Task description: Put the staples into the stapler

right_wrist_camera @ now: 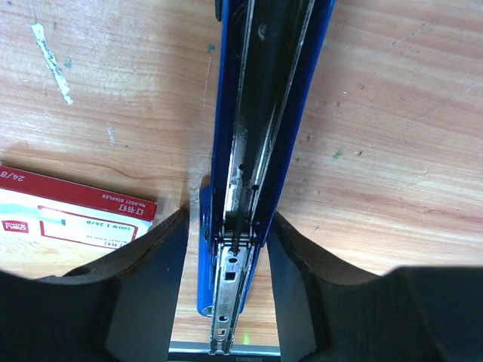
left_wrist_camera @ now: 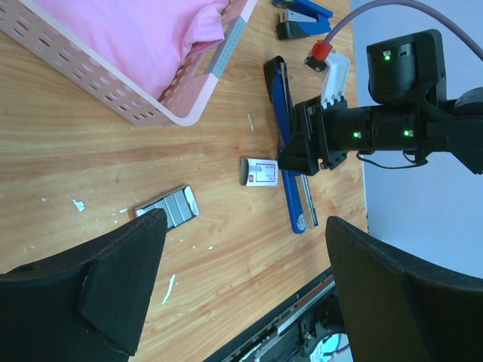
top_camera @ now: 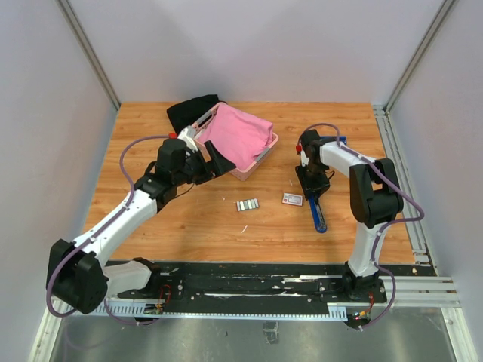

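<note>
The blue stapler (top_camera: 319,215) lies swung open and flat on the wooden table, its metal staple channel (right_wrist_camera: 256,113) facing up. My right gripper (right_wrist_camera: 229,249) straddles its hinge end, jaws open, with a thin strip of wood showing beside the left finger (right_wrist_camera: 151,286). The staples (top_camera: 247,204), a small silvery-grey block (left_wrist_camera: 170,207), lie loose at the table's middle. A white carton with red print (top_camera: 293,199) rests just left of the stapler (left_wrist_camera: 296,204). My left gripper (top_camera: 213,160) hovers wide open beside the basket, nothing between its fingers (left_wrist_camera: 121,279).
A pink basket (top_camera: 249,172) holding pink cloth (top_camera: 238,132) stands at the back centre, with black fabric (top_camera: 189,111) behind it. A second blue-and-black stapler (left_wrist_camera: 302,13) sits behind the right arm. White paper scraps (left_wrist_camera: 170,289) dot the wood.
</note>
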Robot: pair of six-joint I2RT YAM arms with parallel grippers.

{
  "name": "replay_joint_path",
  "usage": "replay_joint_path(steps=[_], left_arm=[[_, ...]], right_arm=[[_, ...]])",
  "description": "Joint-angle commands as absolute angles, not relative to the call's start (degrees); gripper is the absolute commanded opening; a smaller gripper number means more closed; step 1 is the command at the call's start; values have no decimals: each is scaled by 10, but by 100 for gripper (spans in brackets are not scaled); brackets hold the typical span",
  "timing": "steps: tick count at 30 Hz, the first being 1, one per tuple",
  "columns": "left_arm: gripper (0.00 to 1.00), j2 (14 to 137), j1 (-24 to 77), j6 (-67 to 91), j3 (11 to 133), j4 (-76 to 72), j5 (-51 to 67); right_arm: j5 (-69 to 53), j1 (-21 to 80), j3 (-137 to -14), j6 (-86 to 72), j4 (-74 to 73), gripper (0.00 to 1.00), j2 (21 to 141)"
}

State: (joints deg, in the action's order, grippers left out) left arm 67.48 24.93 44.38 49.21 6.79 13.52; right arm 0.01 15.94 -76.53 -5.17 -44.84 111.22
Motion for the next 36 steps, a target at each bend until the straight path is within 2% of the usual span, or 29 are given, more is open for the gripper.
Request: replay_joint_path(steps=[1,11,14,19,23,28,36], left_arm=[[90,680,247,432,518,70,126],[91,652,246,401,532,93,61],[91,655,237,380,560,126,53],[91,659,220,345,563,131,85],[91,663,210,343,568,137,90],[91,683,209,315,587,136,92],[91,755,208,265,662,154,63]], right_arm=[[-5,152,-748,-46,-430,49,1109],[8,133,-756,-73,-439,54,1027],[1,109,-792,-87,-453,60,990],[19,74,-870,-129,-464,61,987],[51,48,-933,-198,-488,60,1026],[-7,14,-1002,-272,-485,50,1106],[-13,4,-1137,-336,-508,54,1254]])
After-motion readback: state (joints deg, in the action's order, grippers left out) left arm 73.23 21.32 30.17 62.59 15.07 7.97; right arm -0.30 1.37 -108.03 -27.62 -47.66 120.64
